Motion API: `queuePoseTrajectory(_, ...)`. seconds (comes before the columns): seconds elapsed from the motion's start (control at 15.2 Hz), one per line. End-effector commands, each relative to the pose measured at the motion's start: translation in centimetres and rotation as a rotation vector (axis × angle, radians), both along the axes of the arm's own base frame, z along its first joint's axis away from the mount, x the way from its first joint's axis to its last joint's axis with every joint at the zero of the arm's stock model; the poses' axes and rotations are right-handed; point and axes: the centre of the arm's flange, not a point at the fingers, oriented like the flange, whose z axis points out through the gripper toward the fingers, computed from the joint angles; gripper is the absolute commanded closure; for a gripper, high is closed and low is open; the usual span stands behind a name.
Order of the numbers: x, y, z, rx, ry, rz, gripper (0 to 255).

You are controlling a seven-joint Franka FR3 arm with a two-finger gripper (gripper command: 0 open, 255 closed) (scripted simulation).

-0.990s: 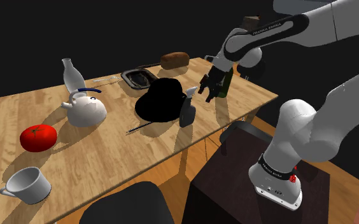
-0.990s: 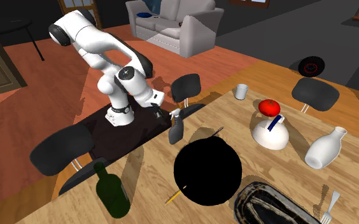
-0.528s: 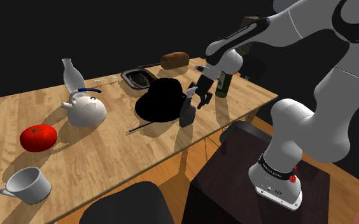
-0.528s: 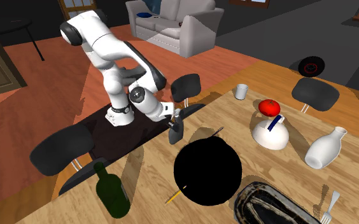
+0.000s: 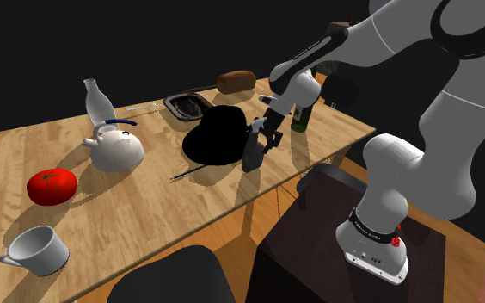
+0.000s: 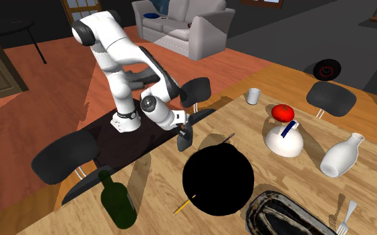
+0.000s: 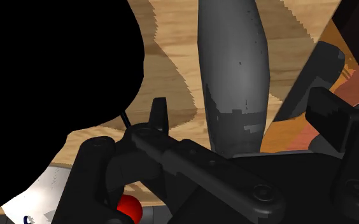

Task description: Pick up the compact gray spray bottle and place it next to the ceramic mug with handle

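Wooden table [image 6: 160, 215], black chairs [image 6: 67, 155], grey sofa [image 6: 194, 30] beyond, reddish-brown floor [image 6: 53, 87].

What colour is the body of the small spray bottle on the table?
Plain dark grey. The wrist view shows the spray bottle best, standing on the wooden table.

Nothing on show can be read outright; the nearest thing to writing is a row of tiny white letters on the dark band [image 5: 366, 227] circling the round white base of the robot arm [image 5: 374, 256], seen in the shoulder view; those letters sit at about ten o'clock from the small red button [image 5: 395, 242] on that base, and they are too small to spell out; a few dark specks of print lie on the white skirt at six o'clock from the band, just as unreadable.
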Motion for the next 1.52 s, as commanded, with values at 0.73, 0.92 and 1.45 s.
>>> queuePoseTrajectory(0.73,0.0,0.0,0.0,0.0,0.0,0.0,255)
queuePoseTrajectory(0.92,0.0,0.0,0.5,0.0,0.0,0.0,255)
queuePoseTrajectory(1.45,0.0,0.0,4.7,0.0,0.0,0.0,255)
